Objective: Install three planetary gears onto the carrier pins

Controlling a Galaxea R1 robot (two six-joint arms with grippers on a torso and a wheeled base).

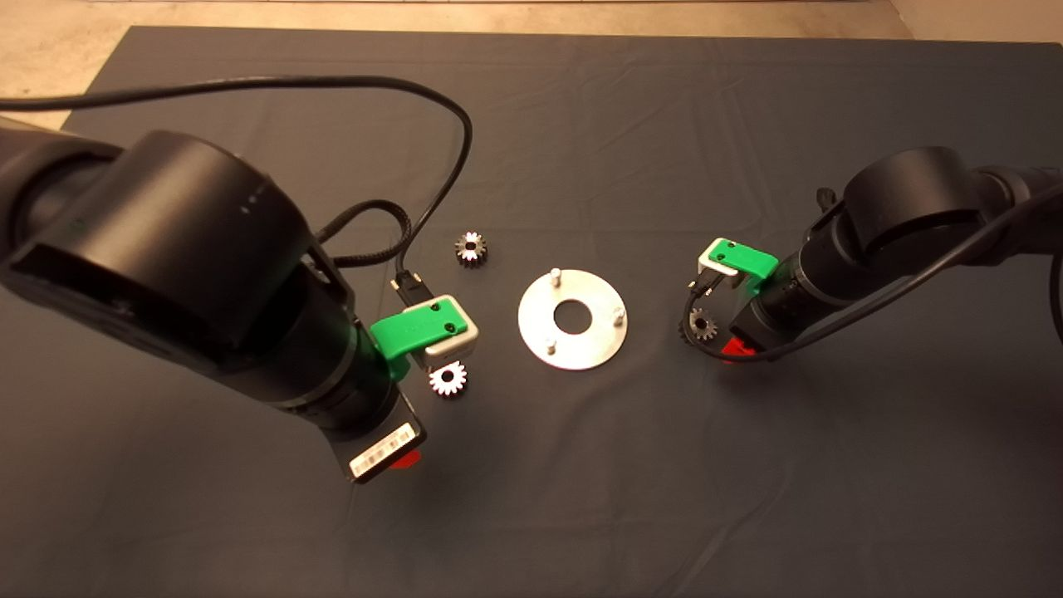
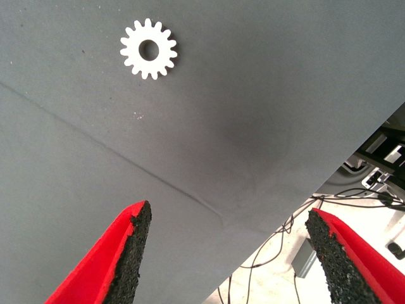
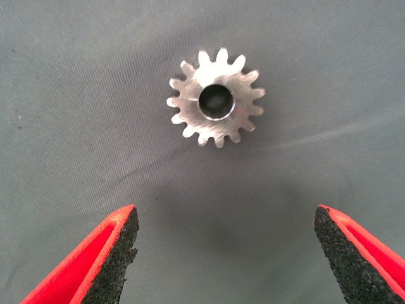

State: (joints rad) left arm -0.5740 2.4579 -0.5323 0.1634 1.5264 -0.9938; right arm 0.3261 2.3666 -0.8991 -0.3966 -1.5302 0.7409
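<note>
The round silver disc point(image 1: 595, 342) lies mid-mat with three bare carrier pins point(image 1: 554, 275) standing on it. Three planetary gears lie flat on the mat: one far-left of the disc point(image 1: 471, 247), one near-left point(image 1: 448, 379) and one to the right point(image 1: 703, 324). My left gripper point(image 1: 404, 459) hovers open just near of the near-left gear, which shows beyond its fingertips in the left wrist view point(image 2: 149, 49). My right gripper point(image 1: 736, 350) hovers open beside the right gear, which lies ahead of its fingers in the right wrist view point(image 3: 216, 98). Both grippers are empty.
A black cable point(image 1: 432, 166) loops over the mat behind the left arm. The mat's near edge, with floor and cables point(image 2: 354, 209) beyond it, shows in the left wrist view. Tan floor point(image 1: 50, 50) lies past the mat's far edge.
</note>
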